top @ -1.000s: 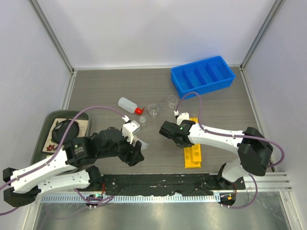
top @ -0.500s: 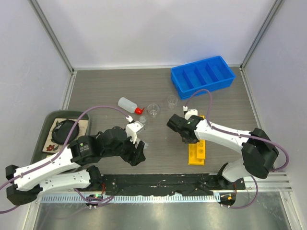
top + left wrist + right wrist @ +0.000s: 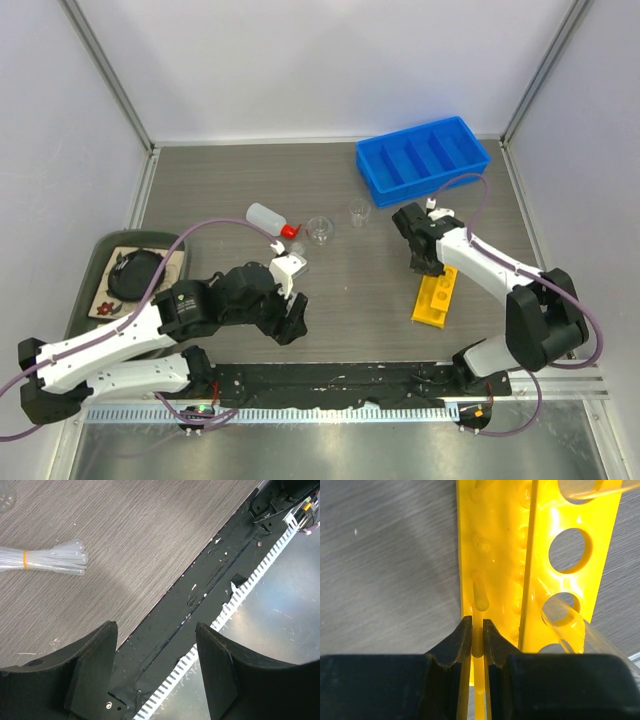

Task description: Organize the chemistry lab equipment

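The right gripper (image 3: 425,267) sits at the far end of the yellow rack (image 3: 438,300), which lies angled on the table (image 3: 220,190) near the blue bin (image 3: 425,184); a white squeeze bottle (image 3: 264,216) lies beside two clear beakers (image 3: 319,229).

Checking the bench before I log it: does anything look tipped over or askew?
Yes. The white squeeze bottle lies on its side, its red nozzle pointing toward a glass beaker. The yellow rack lies slanted across the table, pinched at its far end by the right gripper.
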Motion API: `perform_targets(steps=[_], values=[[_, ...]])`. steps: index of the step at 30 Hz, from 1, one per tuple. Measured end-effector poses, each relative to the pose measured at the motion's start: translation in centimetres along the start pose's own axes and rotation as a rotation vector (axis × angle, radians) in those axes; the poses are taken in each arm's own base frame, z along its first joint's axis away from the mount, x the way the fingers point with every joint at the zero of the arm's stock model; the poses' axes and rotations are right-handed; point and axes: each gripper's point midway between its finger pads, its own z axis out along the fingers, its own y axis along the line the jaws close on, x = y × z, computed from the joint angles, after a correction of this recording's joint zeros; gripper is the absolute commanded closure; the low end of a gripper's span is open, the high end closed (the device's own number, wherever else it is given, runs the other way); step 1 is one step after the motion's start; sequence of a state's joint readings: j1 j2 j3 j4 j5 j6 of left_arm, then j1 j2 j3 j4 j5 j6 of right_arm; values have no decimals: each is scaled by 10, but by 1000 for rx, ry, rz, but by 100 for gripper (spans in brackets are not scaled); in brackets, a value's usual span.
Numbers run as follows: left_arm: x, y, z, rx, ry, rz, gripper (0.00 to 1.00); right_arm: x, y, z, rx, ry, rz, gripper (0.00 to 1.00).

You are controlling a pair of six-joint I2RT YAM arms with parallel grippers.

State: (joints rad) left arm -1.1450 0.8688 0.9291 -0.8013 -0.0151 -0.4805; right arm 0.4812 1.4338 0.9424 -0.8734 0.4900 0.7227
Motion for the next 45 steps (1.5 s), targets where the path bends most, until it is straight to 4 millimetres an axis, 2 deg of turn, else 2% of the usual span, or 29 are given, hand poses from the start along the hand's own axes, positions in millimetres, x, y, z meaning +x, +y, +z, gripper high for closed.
perform_targets(steps=[12, 20, 26, 31, 34, 38, 45], values=[[0, 1, 3, -6, 12, 17, 32, -62, -34, 43, 37, 5, 178, 97], [-1, 2, 7, -21, 25, 22, 33, -104, -43, 66, 60, -18, 221, 98], [-1, 3, 8, -26, 26, 22, 33, -126, -53, 80, 74, -37, 260, 98], [-1, 4, 9, -35, 31, 22, 33, -137, -61, 88, 85, -52, 294, 96], [-1, 4, 10, -37, 35, 21, 33, -141, -64, 90, 90, -59, 305, 91], [-1, 4, 10, -37, 36, 18, 33, -142, -65, 91, 90, -60, 307, 76], [-1, 4, 10, -36, 36, 16, 33, -136, -67, 91, 101, -33, 294, 67]])
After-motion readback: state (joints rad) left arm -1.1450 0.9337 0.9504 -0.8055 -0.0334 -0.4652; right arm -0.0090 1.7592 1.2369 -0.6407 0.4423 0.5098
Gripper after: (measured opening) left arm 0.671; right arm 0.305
